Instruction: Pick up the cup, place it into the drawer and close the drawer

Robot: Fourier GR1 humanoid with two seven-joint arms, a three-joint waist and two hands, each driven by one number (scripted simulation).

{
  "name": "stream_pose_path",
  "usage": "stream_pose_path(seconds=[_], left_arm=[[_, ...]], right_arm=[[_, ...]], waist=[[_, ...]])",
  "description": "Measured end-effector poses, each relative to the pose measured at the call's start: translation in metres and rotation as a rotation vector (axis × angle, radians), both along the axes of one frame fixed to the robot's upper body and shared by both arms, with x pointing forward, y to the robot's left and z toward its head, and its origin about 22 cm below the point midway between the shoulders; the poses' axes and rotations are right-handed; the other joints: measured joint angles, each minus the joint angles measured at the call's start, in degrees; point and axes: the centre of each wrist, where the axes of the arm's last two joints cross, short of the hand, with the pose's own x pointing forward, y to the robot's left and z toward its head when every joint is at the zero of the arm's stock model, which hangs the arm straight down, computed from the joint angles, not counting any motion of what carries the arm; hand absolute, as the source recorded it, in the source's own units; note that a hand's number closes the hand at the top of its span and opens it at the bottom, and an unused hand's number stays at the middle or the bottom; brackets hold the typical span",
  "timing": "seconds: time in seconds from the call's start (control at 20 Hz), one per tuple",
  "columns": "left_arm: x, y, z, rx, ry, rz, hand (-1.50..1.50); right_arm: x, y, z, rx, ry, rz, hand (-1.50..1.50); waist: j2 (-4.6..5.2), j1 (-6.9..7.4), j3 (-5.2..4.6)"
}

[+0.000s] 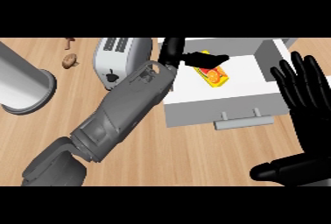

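On the left part of the wooden surface [194, 153], a large grey metal cylinder [22, 85] is standing upright, and near it two small brown pieces [70, 60] are resting on the pale wood grain. Next to them a white toaster [119, 59] with rounded corners and two dark slots is standing. The left hand [187, 56] is reaching over the open white drawer [220, 94]; its fingers are curling together, but they are not holding the cup. Inside the drawer, the yellow cup [212, 72] with an orange picture is lying just beside this hand. The drawer has smooth flat walls and a grey bar handle [244, 119] at the front. At the right edge, the right hand [309, 100] is resting with fingers apart and straight. To do this step well, I think the hand should be drawing back out of the drawer, so that it can be closed.
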Motion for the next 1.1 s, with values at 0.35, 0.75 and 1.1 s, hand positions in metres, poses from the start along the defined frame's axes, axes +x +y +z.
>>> stream_pose_path(seconds=[0.35, 0.75, 1.1], left_arm=[[-0.005, -0.007, 0.013, -0.163, -0.047, -0.071, -1.5], [-0.003, 0.016, 0.024, -0.297, -0.016, -0.062, -1.5], [-0.012, 0.071, 0.016, -0.366, 0.002, 0.014, -1.5]], right_arm=[[-0.006, -0.013, -0.001, 0.03, 0.02, 0.026, -1.5], [-0.018, -0.022, 0.006, -0.09, 0.013, 0.064, 1.5], [-0.029, -0.028, 0.011, -0.291, 0.016, 0.059, 1.5]], waist=[[-0.66, 2.14, -0.03], [-1.62, 5.77, -0.09], [-2.12, 7.47, -0.11]])
